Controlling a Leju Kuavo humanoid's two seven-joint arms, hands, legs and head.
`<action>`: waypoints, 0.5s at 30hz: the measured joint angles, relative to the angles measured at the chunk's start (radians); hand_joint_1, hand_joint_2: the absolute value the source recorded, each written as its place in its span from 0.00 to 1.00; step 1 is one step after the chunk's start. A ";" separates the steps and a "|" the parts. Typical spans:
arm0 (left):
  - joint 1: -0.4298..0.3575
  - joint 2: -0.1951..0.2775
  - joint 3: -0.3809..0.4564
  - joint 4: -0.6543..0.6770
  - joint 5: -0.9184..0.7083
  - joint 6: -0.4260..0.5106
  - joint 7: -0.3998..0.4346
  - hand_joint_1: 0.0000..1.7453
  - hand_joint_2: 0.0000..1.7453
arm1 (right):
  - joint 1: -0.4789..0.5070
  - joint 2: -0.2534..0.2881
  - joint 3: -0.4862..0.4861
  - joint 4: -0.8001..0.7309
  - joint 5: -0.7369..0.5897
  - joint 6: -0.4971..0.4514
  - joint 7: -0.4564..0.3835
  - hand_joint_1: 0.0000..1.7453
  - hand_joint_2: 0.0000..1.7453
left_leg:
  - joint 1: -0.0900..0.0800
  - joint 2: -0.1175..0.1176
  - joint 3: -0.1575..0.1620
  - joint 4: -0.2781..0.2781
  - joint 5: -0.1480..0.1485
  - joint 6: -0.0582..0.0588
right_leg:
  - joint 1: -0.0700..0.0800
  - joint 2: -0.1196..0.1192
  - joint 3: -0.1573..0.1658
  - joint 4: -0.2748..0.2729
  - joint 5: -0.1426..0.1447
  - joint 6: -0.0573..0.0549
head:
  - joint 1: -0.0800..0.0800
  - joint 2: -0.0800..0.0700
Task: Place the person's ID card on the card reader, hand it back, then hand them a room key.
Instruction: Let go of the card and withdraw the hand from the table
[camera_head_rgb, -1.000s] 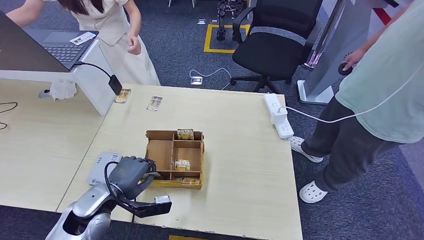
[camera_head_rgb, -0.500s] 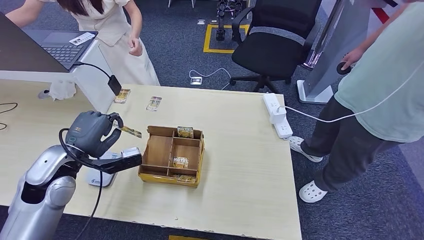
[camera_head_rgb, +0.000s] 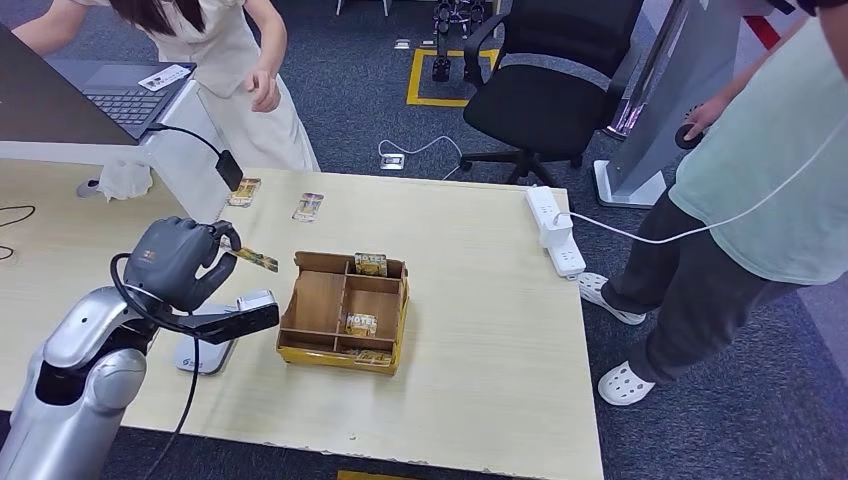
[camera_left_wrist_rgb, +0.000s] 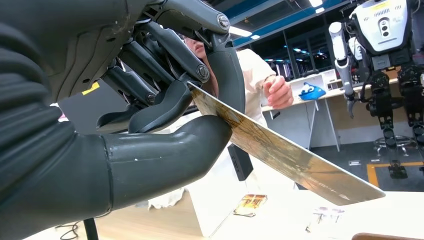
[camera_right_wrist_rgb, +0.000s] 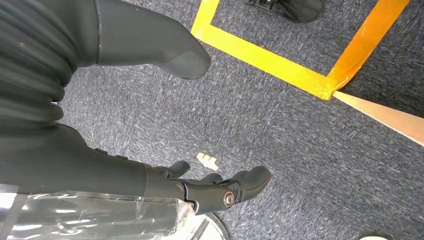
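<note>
I see even, bright overhead light on the pale worktop (camera_head_rgb: 480, 300), with only soft shadows. At the left wrist, ceiling strip lights glare behind the dark left hand (camera_left_wrist_rgb: 165, 90); its held card (camera_left_wrist_rgb: 280, 150) looks sharp, the far room slightly soft.

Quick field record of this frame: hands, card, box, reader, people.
left hand: raised above the table, pinches a thin gold-brown card between thumb and fingers
right hand: hangs over grey carpet, fingers apart, holds nothing
compartmented cardboard box: on the light wooden table, cards in its slots
white card reader: on the table beneath the left arm
people: one behind the table, one to its right
</note>
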 joint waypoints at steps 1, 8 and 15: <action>-0.001 0.001 0.002 -0.001 0.001 -0.001 0.000 1.00 1.00 | 0.000 0.000 0.000 0.000 -0.001 0.000 0.000 0.00 1.00 | 0.000 0.000 0.000 0.000 0.000 0.000 | 0.000 0.000 0.000 0.000 0.000 0.000 | 0.000 0.000; -0.005 -0.008 0.011 -0.002 -0.025 0.015 0.017 0.97 1.00 | 0.000 0.000 0.000 0.000 0.000 0.002 0.001 0.00 1.00 | 0.000 0.000 0.000 0.000 0.000 0.000 | 0.000 0.000 0.000 0.000 0.000 0.000 | 0.000 0.000; -0.092 -0.148 0.061 0.014 -0.227 0.064 0.132 0.99 1.00 | -0.003 0.000 0.030 -0.010 -0.008 0.012 0.023 0.00 1.00 | 0.000 0.000 -0.001 0.001 0.001 0.001 | 0.000 0.000 -0.001 0.000 0.001 0.000 | 0.000 0.000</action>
